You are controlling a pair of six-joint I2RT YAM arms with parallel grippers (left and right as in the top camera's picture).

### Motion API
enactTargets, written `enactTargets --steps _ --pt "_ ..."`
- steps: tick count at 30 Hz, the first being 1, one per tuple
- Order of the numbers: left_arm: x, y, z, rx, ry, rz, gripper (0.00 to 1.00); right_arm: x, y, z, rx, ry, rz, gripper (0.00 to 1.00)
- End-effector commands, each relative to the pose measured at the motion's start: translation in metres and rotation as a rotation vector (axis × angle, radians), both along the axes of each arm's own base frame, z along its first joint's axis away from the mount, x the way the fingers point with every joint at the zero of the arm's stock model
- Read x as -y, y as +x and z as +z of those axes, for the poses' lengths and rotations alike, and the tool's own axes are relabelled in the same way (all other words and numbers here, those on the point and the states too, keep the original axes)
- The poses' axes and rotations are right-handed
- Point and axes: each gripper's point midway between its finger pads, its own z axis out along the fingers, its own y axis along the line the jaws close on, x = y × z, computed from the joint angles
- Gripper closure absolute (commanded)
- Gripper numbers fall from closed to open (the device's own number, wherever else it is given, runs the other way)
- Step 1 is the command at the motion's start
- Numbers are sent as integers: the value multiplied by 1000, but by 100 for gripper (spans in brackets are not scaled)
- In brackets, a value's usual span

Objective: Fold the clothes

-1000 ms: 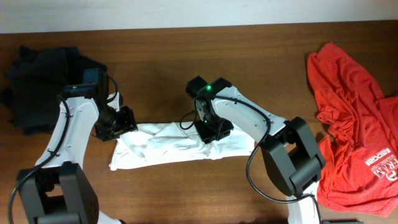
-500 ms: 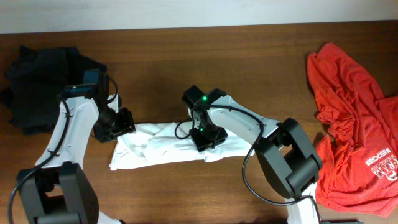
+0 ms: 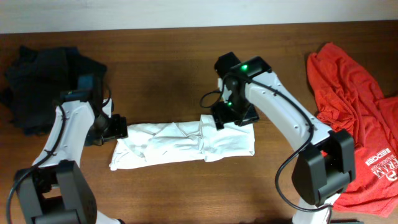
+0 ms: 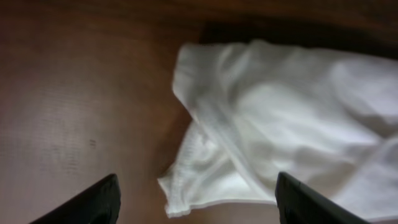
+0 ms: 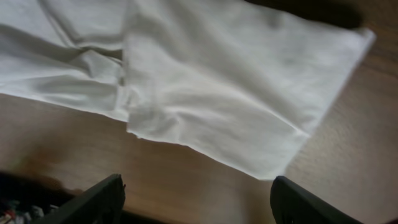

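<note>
A dark pile point(image 3: 40, 84) of garments is lying at the table's point(image 3: 161, 68) far left. Just right of it, the left gripper point(image 3: 115, 127) is hovering at the left end of the white shirt point(image 3: 180, 143). In the left wrist view its fingers point(image 4: 96, 202) are standing wide apart with nothing between them, and the shirt's point(image 4: 280, 118) crumpled left edge is lying ahead of them on the wood.

The shirt is lying in a long, wrinkled band across the middle of the table, running left to right.

The right gripper point(image 3: 233, 116) is hanging over the band's upper right edge. In the right wrist view its fingers point(image 5: 102, 196) are also spread wide and holding nothing, with the shirt's point(image 5: 217, 87) right end lying flat beyond them.

A red shirt point(image 3: 354, 130) is sprawling at the far right, well apart from the white one.
</note>
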Motion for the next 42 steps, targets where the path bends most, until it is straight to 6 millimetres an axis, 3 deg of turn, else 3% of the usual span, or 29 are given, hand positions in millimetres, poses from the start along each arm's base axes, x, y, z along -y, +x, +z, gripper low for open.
enactTargets --steps 1,4,6,8,10,11,13,18,19,21,25,27,30,32,34,37,42 --pt "13 -7 -28 -1 -152 -118 21 12 6 3 5 -8 -28 22" --pt "17 -3 -55 -2 -177 -151 22 12 6 3 4 -8 -27 21" --pt "34 -1 -66 -1 -284 -186 22 12 6 3 5 -8 -27 21" --pt "36 -9 -77 -50 -302 -178 22 12 6 3 5 -8 -26 22" --pt "37 -15 -81 -80 -311 -173 36 13 6 3 7 -12 -26 22" --pt "38 -17 -81 -88 -316 -172 58 14 6 3 10 -19 -25 21" --pt "42 -22 -79 -106 -339 -167 79 22 10 2 28 -60 -26 21" --pt "45 -25 -75 -120 -359 -161 94 47 21 1 35 -83 -91 21" --pt "43 -23 -72 -123 -354 -158 97 56 25 1 35 -81 -107 21" --pt "21 -9 -59 -124 -252 -80 99 76 31 1 37 -80 -128 21" --pt "-42 29 -7 -57 -42 49 99 130 41 1 43 -149 -231 21" --pt "-64 41 23 -20 19 77 99 141 43 1 44 -148 -227 21" --pt "-70 52 66 28 24 118 98 152 44 1 43 -149 -253 21" --pt "-40 58 91 54 -95 107 98 152 44 0 42 -149 -252 21" --pt "-7 57 101 40 -181 58 98 152 43 0 41 -149 -251 21" --pt "60 51 104 -4 -251 -80 99 152 43 0 41 -149 -252 21" --pt "146 42 98 -15 -243 -311 95 152 43 0 39 -149 -252 21"
